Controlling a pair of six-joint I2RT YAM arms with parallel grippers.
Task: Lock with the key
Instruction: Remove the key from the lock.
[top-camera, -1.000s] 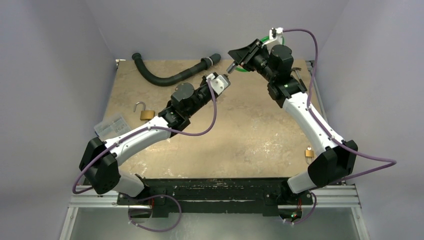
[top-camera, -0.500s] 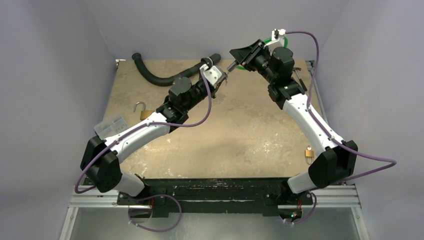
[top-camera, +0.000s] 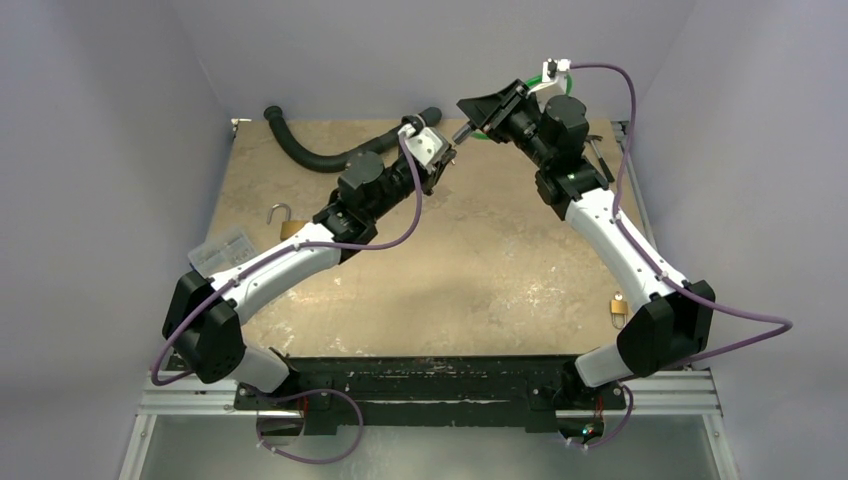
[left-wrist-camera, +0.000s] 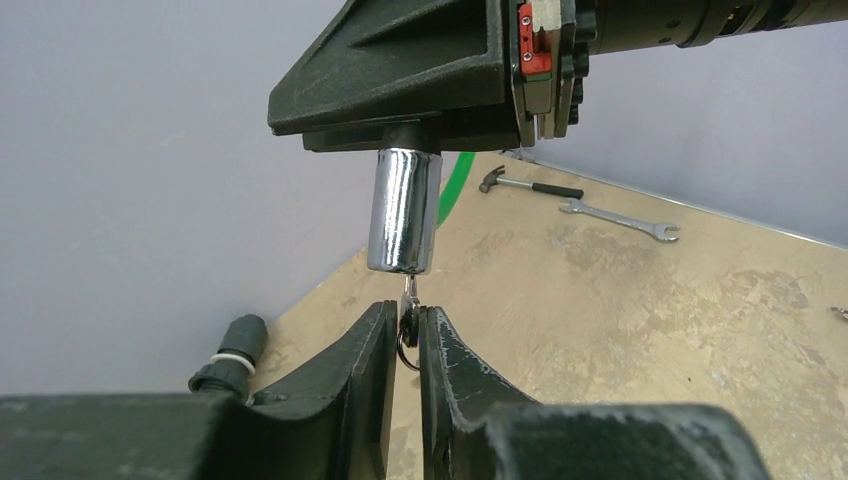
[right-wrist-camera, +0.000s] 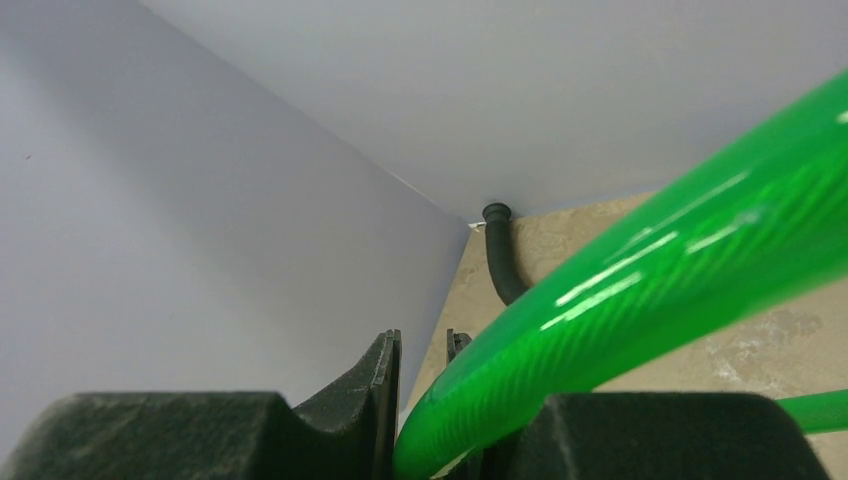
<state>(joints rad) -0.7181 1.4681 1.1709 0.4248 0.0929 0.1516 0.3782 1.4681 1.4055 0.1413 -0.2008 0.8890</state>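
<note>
We judge the key (left-wrist-camera: 408, 295), pinched by its head in the closed left tool (left-wrist-camera: 406, 318) over the worktop's (top-camera: 500, 250) far edge, light, thin and stiff, its tip at the chrome cylinder (left-wrist-camera: 402, 210) the right tool (right-wrist-camera: 422, 345) clamps

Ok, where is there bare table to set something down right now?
Biggest bare patch: mid table, between the left arm, the right arm and the near rail. A smaller one lies between the black hose and the open brass padlock. Crowded: the far edge where the arms meet, and the hammer and wrench corner.
</note>
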